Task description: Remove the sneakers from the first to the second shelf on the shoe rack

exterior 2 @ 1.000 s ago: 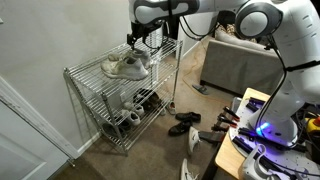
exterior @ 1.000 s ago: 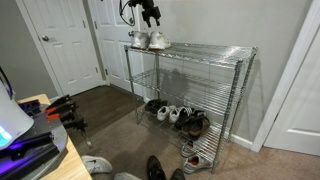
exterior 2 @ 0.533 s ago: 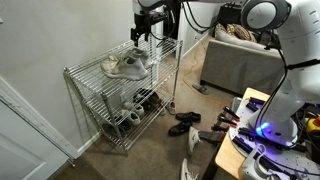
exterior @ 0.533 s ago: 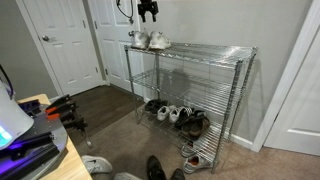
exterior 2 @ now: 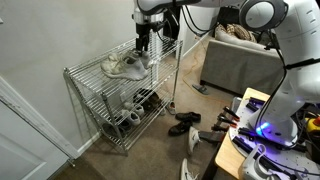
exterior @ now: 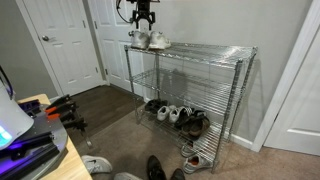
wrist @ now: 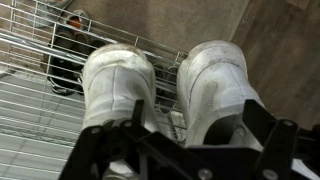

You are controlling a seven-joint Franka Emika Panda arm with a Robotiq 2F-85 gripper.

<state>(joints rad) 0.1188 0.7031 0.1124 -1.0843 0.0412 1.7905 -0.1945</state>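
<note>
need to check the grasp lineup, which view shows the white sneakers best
The wrist view: the sneakers fill the frame from above, side by side. In both exterior views they are small, at one end of the top tier, with the open tool just above them.

No writing to read.
No text, brand, number or sign is legible in any view. The sneakers fill the wrist view, yet their white uppers show no mark that can be read. In both exterior views the shoe rack and the shoes low on it look too small, perhaps too blurred, for any label to be made out.
</note>
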